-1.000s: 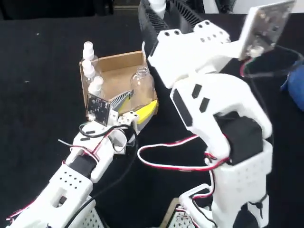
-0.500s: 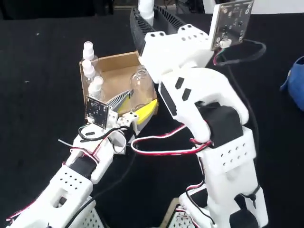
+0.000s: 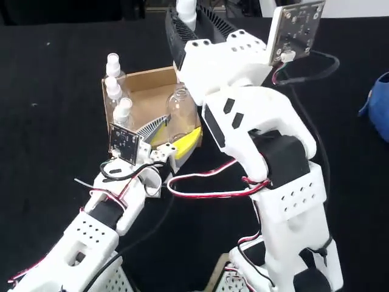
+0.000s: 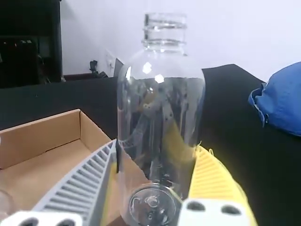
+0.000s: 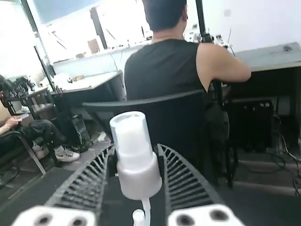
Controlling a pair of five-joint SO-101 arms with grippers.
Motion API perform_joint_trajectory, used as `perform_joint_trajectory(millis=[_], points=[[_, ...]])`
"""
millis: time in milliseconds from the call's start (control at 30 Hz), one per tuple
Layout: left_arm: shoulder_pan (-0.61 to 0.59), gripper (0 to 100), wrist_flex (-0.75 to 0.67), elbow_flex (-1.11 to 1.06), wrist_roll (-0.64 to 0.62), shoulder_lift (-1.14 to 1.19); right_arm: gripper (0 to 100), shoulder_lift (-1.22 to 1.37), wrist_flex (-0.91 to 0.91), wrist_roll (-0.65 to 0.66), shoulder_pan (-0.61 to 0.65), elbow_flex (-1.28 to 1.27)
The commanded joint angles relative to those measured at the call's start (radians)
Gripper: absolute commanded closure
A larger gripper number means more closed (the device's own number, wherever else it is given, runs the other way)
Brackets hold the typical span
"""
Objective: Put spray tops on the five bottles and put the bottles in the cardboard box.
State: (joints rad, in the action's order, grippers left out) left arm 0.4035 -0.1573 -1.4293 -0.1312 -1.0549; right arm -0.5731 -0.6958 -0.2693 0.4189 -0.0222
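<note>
My left gripper [image 3: 167, 137] is shut on a clear uncapped bottle [image 3: 181, 112], which stands upright at the near right corner of the cardboard box [image 3: 146, 82]. In the left wrist view the bottle [image 4: 162, 117] sits between the grey and yellow fingers, its threaded neck bare. Three bottles with white spray tops [image 3: 115, 88] stand along the box's left side. My right gripper [image 3: 188, 21] is raised high behind the box, shut on a white spray top [image 5: 134, 157] with its dip tube hanging down.
The black table [image 3: 55, 152] lies open to the left of the box. A blue cloth [image 3: 378, 103] lies at the right edge. The right arm's white body [image 3: 261, 146] stands over the table's middle, right beside the box.
The right arm swung left and slightly down with the spray top during the first half second, then held still. The left arm and its bottle have not moved.
</note>
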Motion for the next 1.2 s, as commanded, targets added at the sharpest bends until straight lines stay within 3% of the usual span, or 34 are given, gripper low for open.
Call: perform_joint_trajectory(millis=[0, 567, 1000, 1167], points=[[0.013, 97, -0.029, 0.015, -0.006, -0.014, 98.7, -0.068, -0.006, -0.002, 0.011, -0.013], [0.013, 97, -0.028, 0.015, -0.005, -0.014, 98.7, -0.068, -0.017, -0.002, 0.014, 0.101], [0.013, 97, -0.028, 0.015, -0.005, -0.014, 98.6, -0.067, -0.176, -0.002, 0.015, 0.041], [0.013, 97, -0.029, 0.015, -0.003, -0.014, 98.5, -0.067, -0.172, 0.146, 0.061, -0.064]])
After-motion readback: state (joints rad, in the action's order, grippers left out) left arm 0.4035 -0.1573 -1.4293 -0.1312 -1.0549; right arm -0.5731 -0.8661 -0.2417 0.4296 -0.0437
